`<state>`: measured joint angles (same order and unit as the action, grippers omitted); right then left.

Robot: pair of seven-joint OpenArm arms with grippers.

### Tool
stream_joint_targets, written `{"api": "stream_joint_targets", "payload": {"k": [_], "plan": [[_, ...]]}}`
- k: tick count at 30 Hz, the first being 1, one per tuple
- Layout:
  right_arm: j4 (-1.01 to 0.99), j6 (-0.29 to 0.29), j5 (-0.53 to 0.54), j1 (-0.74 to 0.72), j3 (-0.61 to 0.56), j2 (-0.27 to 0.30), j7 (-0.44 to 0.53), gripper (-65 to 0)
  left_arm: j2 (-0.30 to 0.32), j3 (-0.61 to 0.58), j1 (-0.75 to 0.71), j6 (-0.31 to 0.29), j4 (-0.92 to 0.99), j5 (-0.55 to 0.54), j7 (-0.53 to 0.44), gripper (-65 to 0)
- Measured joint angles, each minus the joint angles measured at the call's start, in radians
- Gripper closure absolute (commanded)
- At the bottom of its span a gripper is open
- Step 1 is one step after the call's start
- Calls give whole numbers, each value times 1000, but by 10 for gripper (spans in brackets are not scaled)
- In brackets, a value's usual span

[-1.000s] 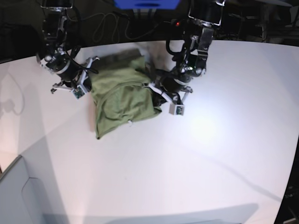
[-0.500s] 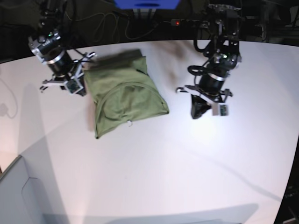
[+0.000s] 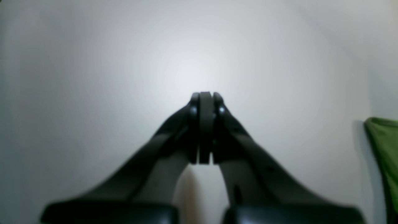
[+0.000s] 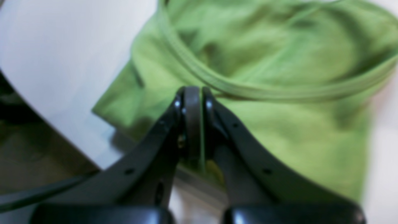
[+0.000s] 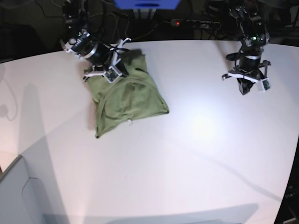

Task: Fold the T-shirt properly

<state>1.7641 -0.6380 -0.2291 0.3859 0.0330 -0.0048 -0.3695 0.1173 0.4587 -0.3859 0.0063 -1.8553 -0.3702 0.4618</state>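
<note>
White laminate makes up the large curved-edged table [image 5: 196,154], which fills most of the base view, with a bright glare patch right of centre. On it, left of centre and toward the far edge, lies the plain sage-green short-sleeved cotton T-shirt [image 5: 127,95], gathered into a rough, wrinkled block whose near edge runs at a slant. In the right wrist view its ribbed hem or collar band curves across the cloth above the fingertips.

Over the far left corner of the shirt sits the black right arm with white brackets [image 5: 86,44]. Its right gripper [image 4: 192,102] has both dark fingers pressed flat together with no gap showing. Green cloth fills the background right behind and below the tips, but whether any fabric is pinched between them cannot be told.

Well apart from the shirt, near the table's far right edge, stands the black left arm [image 5: 250,39], pointing down at bare tabletop. Its left gripper [image 3: 204,102] is likewise clamped, fingers meeting around a thin central pad with nothing between them. In that wrist view only a sliver of green cloth shows at the right border.

Behind the table's far edge, a dark power strip with a red light [image 5: 194,23] lies among cables.
</note>
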Motion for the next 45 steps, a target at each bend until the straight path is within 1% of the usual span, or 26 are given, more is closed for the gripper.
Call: {"api": "stream_joint_targets", "payload": {"k": [1,4,8,11,13,15,17,20,22,24,27,30,32,33,35,36,37,39,40,41,42,43,44,45], "plan": [[-25,0,6,5,-4,0,28,-4,-1,0,-9,-3,0,-4,1,0],[-56,0,4,17,-10,-1,52,-4,-7,0,-31,-3,0,-3,1,0],[13,-1,-3,57,17,-2,103,-4,-45,31,-33,-4,0,-8,4,0],[130,0,6,76,85,-1,121,-4,-66,67,-48,-3,-39,-4,2,0],[195,0,57,82,122,-2,118,-4,-71,77,-69,0,-74,-3,2,0],[242,1,115,98,194,-7,136,-4,-90,80,-104,-1,-120,-3,2,0],[267,2,129,124,296,-7,122,-4,-106,79,-157,-8,-158,-9,1,0],[266,2,129,175,404,-5,24,-4,-107,76,-274,-3,-175,-4,-10,0],[267,5,140,238,456,-5,-18,-4,-134,73,-377,-5,-175,-5,-3,0],[265,6,143,309,480,-6,-55,-4,-149,71,-459,-6,-170,2,11,0],[255,3,136,412,496,-4,-84,-4,-148,75,-554,-4,-169,7,0,0],[240,5,146,460,484,0,-61,-4,-148,72,-596,-8,-153,4,-9,0],[157,7,157,465,447,3,-44,-4,-147,73,-590,-14,-81,2,-21,0],[92,7,152,460,424,9,-51,-4,-144,72,-576,-14,-15,3,-24,0],[-50,6,145,431,368,42,-58,-4,-133,51,-518,-3,133,16,-17,0],[-131,6,138,401,337,62,-65,-4,-117,37,-477,4,212,32,-10,0],[-220,7,137,359,302,84,-66,-4,-91,9,-431,-12,298,53,-5,0],[-389,11,153,283,224,113,-38,-4,-51,-56,-348,-10,465,110,-48,0],[-474,12,147,235,178,124,-31,-4,-34,-83,-294,-13,555,140,-42,0],[-548,13,136,195,132,131,-9,-4,-30,-111,-250,-7,643,166,-84,0],[-613,15,146,164,98,132,42,-4,-23,-149,-215,-3,729,179,-140,0],[-669,14,153,143,81,129,92,-4,-22,-181,-189,-15,809,193,-170,0],[-719,14,156,124,71,126,134,-4,-21,-211,-159,-12,887,206,-223,0],[-760,14,153,105,67,121,142,-4,-29,-238,-132,-7,954,228,-247,0]]}}
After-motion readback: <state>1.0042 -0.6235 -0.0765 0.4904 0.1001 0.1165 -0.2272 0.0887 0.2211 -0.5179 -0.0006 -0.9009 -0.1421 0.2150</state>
